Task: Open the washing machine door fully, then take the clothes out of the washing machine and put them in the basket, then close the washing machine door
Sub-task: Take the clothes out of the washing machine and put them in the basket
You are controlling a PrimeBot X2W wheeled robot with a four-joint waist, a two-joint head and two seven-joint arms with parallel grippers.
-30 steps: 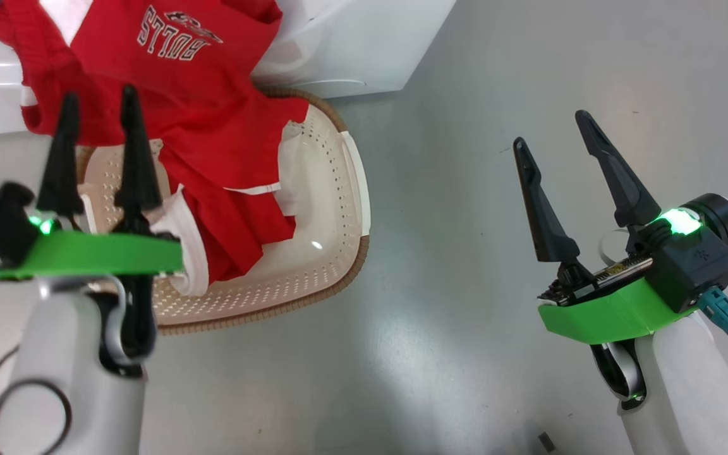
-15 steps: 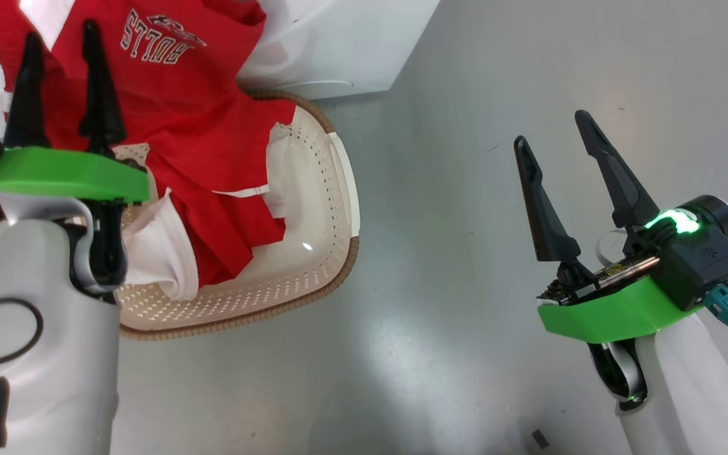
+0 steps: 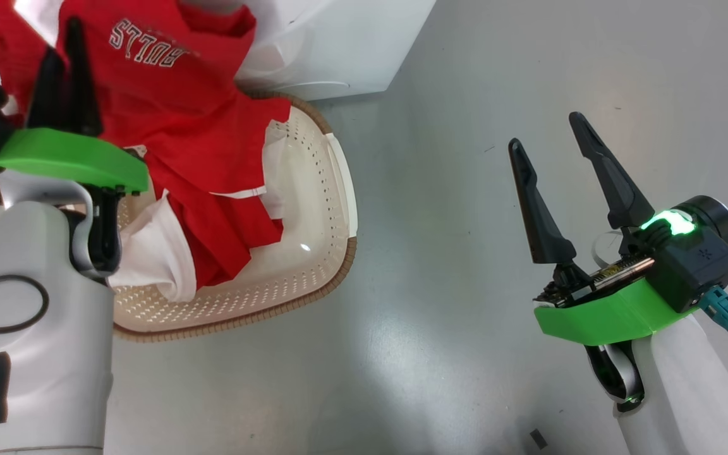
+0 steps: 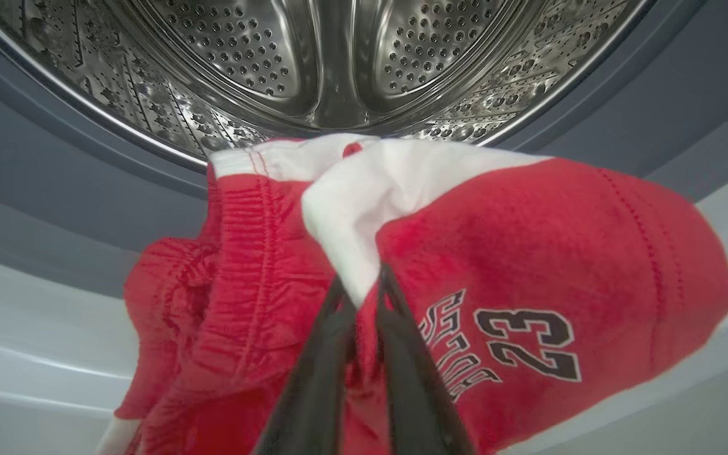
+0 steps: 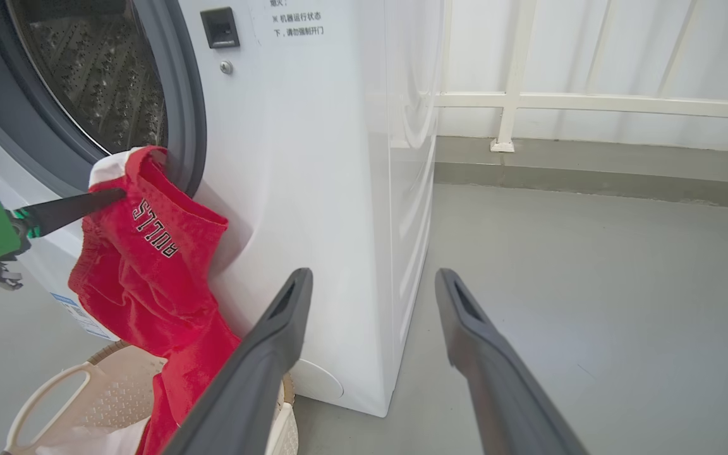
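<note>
Our left gripper (image 4: 363,282) is clamped on red clothes (image 4: 528,253) hanging from the washing machine (image 5: 313,158); our right gripper (image 3: 545,131), beside it, stands apart.

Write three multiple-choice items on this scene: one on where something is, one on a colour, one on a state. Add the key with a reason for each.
1. Where is the red jersey?
A. Folded on top of the machine.
B. Hanging from the washing machine opening down into the basket.
C. Wholly inside the drum.

2. What colour is the basket's rim?
A. Brown.
B. Blue.
C. Black.

3. How is the right claw?
A. Shut on the jersey.
B. Gripping a basket handle.
C. Open and empty over the floor.

Key:
1 B, since the right wrist view shows it draped from the opening into the basket.
2 A, since the woven edge is brown in the head view.
3 C, since its fingers stand apart with nothing between them.
</note>
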